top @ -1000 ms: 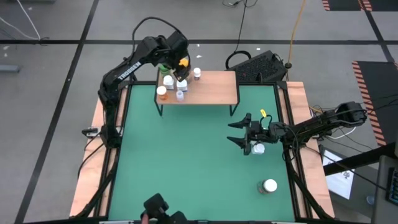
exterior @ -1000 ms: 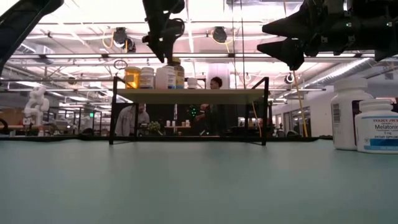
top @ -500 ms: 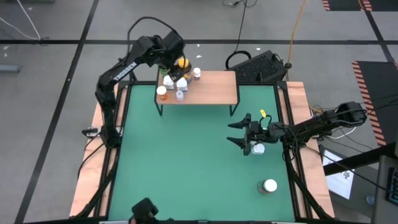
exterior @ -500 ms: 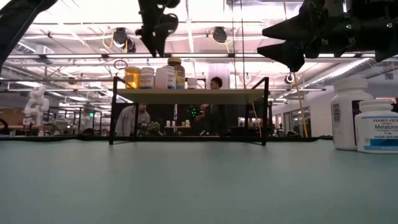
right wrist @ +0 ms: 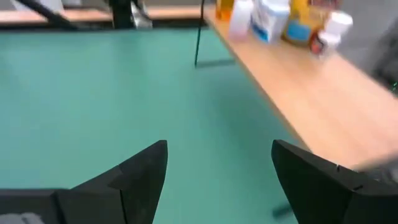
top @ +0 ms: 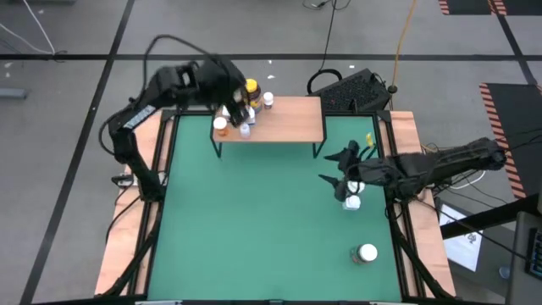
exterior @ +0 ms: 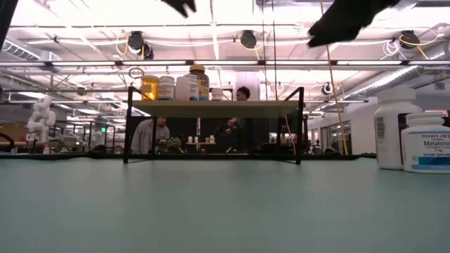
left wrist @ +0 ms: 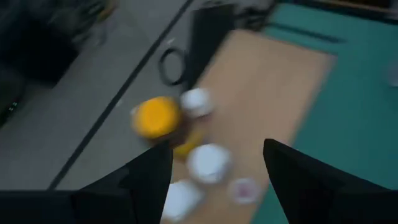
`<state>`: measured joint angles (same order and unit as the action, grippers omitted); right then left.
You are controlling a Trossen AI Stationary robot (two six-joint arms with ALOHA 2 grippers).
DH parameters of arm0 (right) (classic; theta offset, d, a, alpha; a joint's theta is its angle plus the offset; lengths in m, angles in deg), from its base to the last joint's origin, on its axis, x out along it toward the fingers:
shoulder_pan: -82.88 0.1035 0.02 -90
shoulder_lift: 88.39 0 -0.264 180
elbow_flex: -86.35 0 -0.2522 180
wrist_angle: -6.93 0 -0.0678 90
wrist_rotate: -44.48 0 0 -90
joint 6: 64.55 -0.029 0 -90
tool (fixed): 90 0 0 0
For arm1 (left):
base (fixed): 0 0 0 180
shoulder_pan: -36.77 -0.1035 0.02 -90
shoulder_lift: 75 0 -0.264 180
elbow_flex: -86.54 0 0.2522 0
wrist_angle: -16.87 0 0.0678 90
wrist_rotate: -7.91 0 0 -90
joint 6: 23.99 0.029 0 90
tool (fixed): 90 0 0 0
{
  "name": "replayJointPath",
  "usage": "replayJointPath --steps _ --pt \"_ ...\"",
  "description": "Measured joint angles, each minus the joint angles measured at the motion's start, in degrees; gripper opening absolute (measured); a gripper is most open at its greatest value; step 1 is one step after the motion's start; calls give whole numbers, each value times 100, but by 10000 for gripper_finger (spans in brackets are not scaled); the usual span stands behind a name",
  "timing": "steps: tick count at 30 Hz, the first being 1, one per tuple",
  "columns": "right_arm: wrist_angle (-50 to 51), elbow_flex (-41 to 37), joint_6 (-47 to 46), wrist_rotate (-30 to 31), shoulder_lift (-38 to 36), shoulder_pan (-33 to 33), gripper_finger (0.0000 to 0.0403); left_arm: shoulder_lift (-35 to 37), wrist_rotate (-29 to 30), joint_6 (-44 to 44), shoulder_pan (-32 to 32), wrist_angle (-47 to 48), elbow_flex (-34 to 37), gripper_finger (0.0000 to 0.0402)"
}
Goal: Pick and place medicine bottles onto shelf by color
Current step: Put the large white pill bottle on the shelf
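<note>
The light-wood shelf stands at the far side of the green mat. Several medicine bottles cluster on its left end, among them an amber one with a yellow cap and an orange-banded one. My left gripper hovers open and empty above this cluster. My right gripper is open and empty above the mat's right side, just beyond a small white bottle that stands on its base. A larger white-lidded bottle stands nearer the front edge.
In the low view two white bottles stand on the mat at the right. The shelf's right half is bare wood. A black frame borders the mat. People show in the room behind the shelf.
My left gripper has risen from just above the shelf's bottles and shifted a little toward the table's left edge, staying open. My right gripper has also risen and moved slightly toward the far edge, staying open. No bottle has moved.
</note>
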<state>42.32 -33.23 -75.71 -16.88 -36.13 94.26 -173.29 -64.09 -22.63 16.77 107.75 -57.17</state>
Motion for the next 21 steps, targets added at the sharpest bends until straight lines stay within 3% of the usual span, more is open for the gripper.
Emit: replayJointPath --steps 4,8,12,16,19,21 --pt "2008 792 -1155 -4 -104 300 281 40 -9 278 873 -1148 658 255" --pt "2760 698 -2142 200 -372 756 281 -28 -51 557 1552 -2821 1845 255" --pt "3213 396 -2771 334 -552 1039 281 -109 -85 818 1932 -5318 3238 255" --pt "3886 363 -3000 -248 -593 1088 281 -474 -601 910 2058 -7209 4267 255" --pt "4433 361 -2799 -1096 -586 1088 281 -823 -991 909 2051 -8226 4541 255" --pt "4879 361 -2766 -1520 -551 1088 281 -1078 -1078 949 2045 -8422 4594 255"
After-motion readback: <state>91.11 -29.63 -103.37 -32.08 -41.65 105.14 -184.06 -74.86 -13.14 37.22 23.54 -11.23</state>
